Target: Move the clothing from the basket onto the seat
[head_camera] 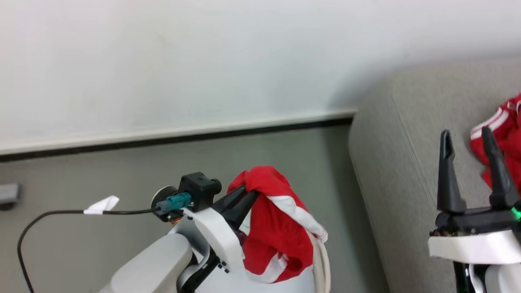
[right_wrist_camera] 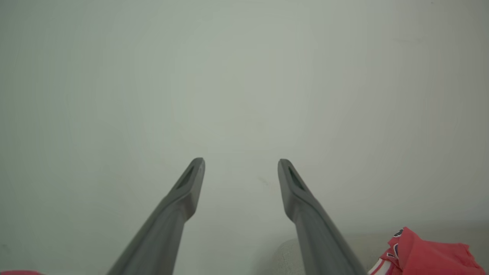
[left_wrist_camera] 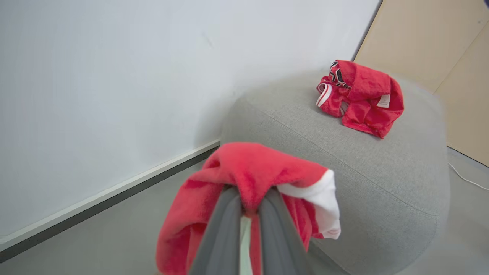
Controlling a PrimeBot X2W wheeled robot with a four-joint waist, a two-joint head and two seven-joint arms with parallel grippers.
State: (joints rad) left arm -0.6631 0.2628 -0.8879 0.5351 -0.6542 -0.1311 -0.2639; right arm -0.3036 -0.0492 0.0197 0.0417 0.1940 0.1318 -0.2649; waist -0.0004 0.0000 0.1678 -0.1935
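My left gripper is shut on a red garment with white trim, which hangs from its fingers above the grey floor, left of the seat. From the left wrist, the same garment drapes over the closed fingertips. Another red piece of clothing lies crumpled on top of the light-grey seat. In the head view that piece sits at the right edge on the seat. My right gripper stands open over the seat, nothing between its fingers. The basket is partly in view at the bottom of the head view.
A white wall with a dark-edged skirting board runs behind the grey floor. A black cable with a white tag trails from my left wrist. A beige panel stands beyond the seat.
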